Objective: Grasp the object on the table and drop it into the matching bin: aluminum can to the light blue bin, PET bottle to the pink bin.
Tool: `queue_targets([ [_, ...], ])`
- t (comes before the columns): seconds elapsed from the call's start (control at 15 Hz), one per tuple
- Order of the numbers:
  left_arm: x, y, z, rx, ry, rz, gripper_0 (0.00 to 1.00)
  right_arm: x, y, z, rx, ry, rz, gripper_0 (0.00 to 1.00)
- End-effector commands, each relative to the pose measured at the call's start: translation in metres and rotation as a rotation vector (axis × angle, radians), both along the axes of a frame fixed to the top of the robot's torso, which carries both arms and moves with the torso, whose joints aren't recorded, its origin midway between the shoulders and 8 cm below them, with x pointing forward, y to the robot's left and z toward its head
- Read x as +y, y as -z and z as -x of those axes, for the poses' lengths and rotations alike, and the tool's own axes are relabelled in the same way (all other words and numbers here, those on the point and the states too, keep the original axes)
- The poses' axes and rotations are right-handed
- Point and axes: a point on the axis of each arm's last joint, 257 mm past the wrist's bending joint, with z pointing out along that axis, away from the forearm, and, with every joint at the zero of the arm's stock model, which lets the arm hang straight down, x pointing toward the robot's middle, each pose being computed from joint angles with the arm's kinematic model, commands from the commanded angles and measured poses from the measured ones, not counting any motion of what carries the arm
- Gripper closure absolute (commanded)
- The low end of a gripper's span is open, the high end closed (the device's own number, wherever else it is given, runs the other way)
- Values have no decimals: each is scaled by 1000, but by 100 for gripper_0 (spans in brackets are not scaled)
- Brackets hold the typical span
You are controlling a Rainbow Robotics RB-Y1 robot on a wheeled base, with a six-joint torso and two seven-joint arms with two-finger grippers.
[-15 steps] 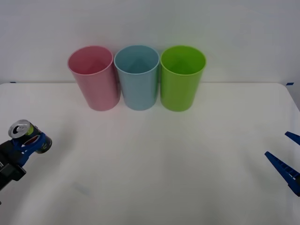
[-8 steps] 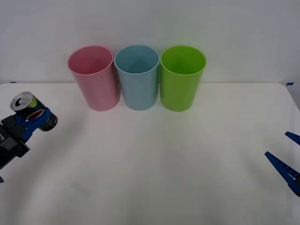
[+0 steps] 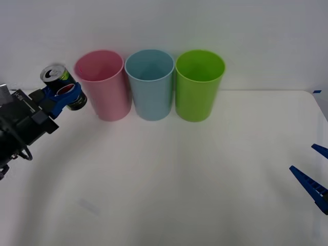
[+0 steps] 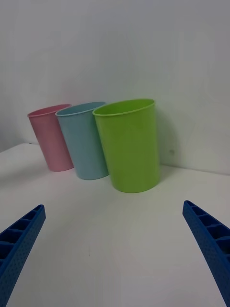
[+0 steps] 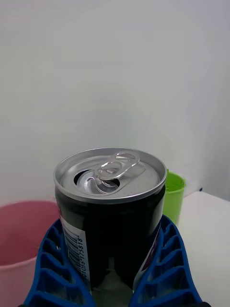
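A small aluminum drink can [image 5: 109, 216] has a shiny, brushed silver metal top with a pull tab and a glossy dark printed body. Ribbed blue plastic fingers of the left gripper [image 5: 112, 268] look matt with a fine stippled grain, as do the right gripper [image 4: 115, 249] fingers. The tall pink [image 3: 104, 87], light blue [image 3: 150, 87] and lime green [image 3: 199, 87] plastic bins look smooth with a soft sheen. The white tabletop [image 3: 179, 174] is plain, smooth and matt.

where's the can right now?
In the front view the aluminum can is off the table, held in the left hand on the robot's left, just beside the pink bin near its rim.
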Motion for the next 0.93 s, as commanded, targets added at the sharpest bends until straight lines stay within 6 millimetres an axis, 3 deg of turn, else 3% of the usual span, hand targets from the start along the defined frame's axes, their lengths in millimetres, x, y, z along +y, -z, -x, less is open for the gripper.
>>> queue_targets([
  [0.07,-22,-15,-18,1,9,13,100,0,0,0,0,0,0,0],
  [0.53,-65,-41,-60,3,-7,22,100,0,0,0,0,0,0,0],
  [0.93,-98,-55,-117,5,-40,-1,100,0,0,0,0,0,0,0],
])
